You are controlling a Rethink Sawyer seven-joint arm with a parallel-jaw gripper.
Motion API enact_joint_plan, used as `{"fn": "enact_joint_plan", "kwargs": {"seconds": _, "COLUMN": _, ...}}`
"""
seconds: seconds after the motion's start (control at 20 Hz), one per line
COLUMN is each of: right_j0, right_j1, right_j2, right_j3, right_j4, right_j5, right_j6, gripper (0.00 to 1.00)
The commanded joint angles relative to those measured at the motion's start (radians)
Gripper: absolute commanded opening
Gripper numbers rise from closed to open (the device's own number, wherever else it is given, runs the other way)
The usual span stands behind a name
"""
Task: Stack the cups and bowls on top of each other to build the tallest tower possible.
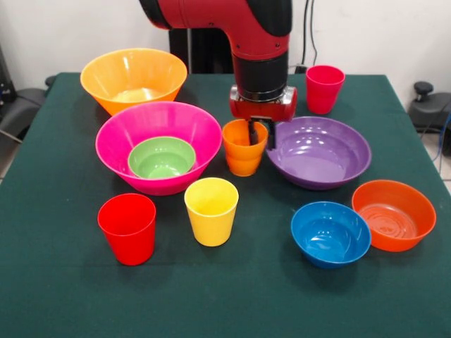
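Note:
My gripper (261,134) hangs over the right rim of the orange cup (242,156), which stands upright on the table. One finger (252,132) is inside the cup and the other is just outside the rim, with a gap between them. The small green bowl (161,157) sits inside the big hot-pink bowl (116,141). The red cup (127,229) and yellow cup (211,211) stand in front of it. The crimson-pink cup (324,89) stands far right. The purple bowl (318,151), blue bowl (330,234), medium orange bowl (393,215) and big orange-yellow bowl (134,79) stand alone.
The green table cloth (56,282) covers the table. The purple bowl's rim lies right next to the gripper's outer finger. The robot's pedestal stands behind the far edge.

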Motion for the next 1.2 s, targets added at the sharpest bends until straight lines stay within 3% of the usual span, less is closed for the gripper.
{"fn": "enact_joint_plan", "kwargs": {"seconds": 0.05, "right_j0": -0.018, "right_j1": 0.062, "right_j2": 0.066, "right_j3": 0.007, "right_j4": -0.047, "right_j5": -0.083, "right_j6": 0.057, "gripper": 0.00}}
{"fn": "enact_joint_plan", "kwargs": {"seconds": 0.9, "right_j0": -0.001, "right_j1": 0.014, "right_j2": 0.061, "right_j3": 0.061, "right_j4": -0.020, "right_j5": -0.095, "right_j6": 0.107, "gripper": 0.00}}
{"fn": "enact_joint_plan", "kwargs": {"seconds": 1.2, "right_j0": 0.064, "right_j1": -0.123, "right_j2": 0.015, "right_j3": 0.107, "right_j4": 0.029, "right_j5": 0.013, "right_j6": 0.155, "gripper": 0.00}}
